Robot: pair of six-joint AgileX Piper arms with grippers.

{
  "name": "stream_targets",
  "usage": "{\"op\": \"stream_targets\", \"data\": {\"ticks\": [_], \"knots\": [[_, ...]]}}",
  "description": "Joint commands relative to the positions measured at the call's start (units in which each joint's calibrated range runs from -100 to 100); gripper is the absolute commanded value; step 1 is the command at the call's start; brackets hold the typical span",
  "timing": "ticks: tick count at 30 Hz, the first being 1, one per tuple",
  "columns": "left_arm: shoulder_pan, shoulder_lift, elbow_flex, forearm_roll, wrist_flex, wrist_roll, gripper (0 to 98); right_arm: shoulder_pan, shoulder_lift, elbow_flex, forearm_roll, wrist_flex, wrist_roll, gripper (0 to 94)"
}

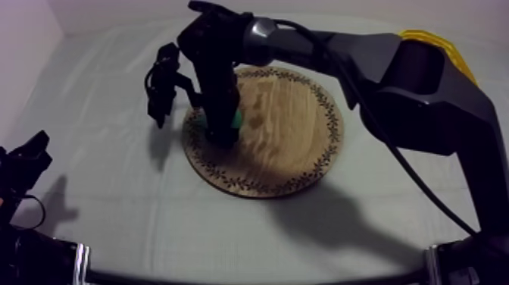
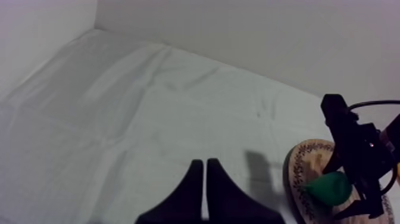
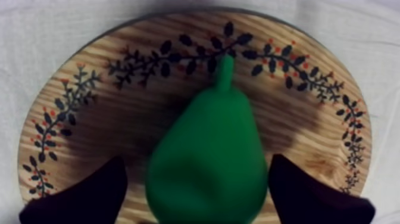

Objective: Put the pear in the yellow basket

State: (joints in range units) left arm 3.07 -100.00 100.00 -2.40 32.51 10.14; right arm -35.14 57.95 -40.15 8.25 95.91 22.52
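Note:
A green pear (image 1: 237, 120) lies on the left part of the round wooden board (image 1: 295, 144). My right arm reaches in from the upper right, with its gripper (image 1: 223, 136) pointing down over the pear. In the right wrist view the pear (image 3: 208, 161) sits between the two black fingers (image 3: 89, 193), stem pointing away, with a strip of board (image 3: 119, 95) showing on each side, so the gripper (image 3: 196, 159) is open around it. My left gripper (image 2: 205, 167) rests shut over bare cloth, and from there I see the pear (image 2: 328, 187) under the other arm's gripper (image 2: 363, 202).
The yellow basket (image 1: 447, 49) stands at the far right, mostly behind my right arm. The left gripper (image 1: 30, 151) sits low at the table's left edge. Open cloth lies in front of and to the left of the board.

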Motion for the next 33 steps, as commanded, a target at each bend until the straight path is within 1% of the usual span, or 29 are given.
{"op": "stream_targets", "data": {"ticks": [1,6,9,12,16,20,24,28,30,33], "knots": [[0.0,0.0,0.0,-0.02,0.0,0.0,0.1,0.1,0.5,-0.4,0.1,-0.1,-0.3,60.7],[0.0,0.0,0.0,-0.02,0.0,0.0,0.1,0.1,1.3,-1.4,0.0,-0.8,-0.3,46.6],[0.0,0.0,0.0,-0.02,0.0,0.0,0.1,0.1,0.9,-1.5,0.0,-1.0,0.1,40.6],[0.0,0.0,0.0,-0.02,0.0,0.0,0.1,0.1,-0.3,-0.8,0.0,-1.1,0.5,37.7],[0.0,0.0,0.0,-0.02,0.0,0.0,0.1,0.4,-3.8,1.1,0.3,-1.6,0.7,36.8],[0.0,0.0,0.0,-0.02,0.0,0.0,0.1,1.5,-9.7,3.9,1.7,-4.0,0.0,36.5],[0.0,0.0,0.0,-0.02,0.0,0.0,0.1,3.6,-16.5,6.8,4.2,-8.6,-2.3,36.0],[0.0,0.0,0.0,-0.02,0.0,0.0,0.1,6.6,-22.6,8.9,6.8,-13.3,-6.5,36.1],[0.0,0.0,0.0,-0.02,0.0,0.0,0.1,8.4,-25.2,9.8,7.8,-14.4,-8.7,36.4],[0.0,0.0,0.0,-0.02,0.0,0.0,0.1,11.3,-29.0,11.4,8.4,-14.4,-11.3,36.5]]}}
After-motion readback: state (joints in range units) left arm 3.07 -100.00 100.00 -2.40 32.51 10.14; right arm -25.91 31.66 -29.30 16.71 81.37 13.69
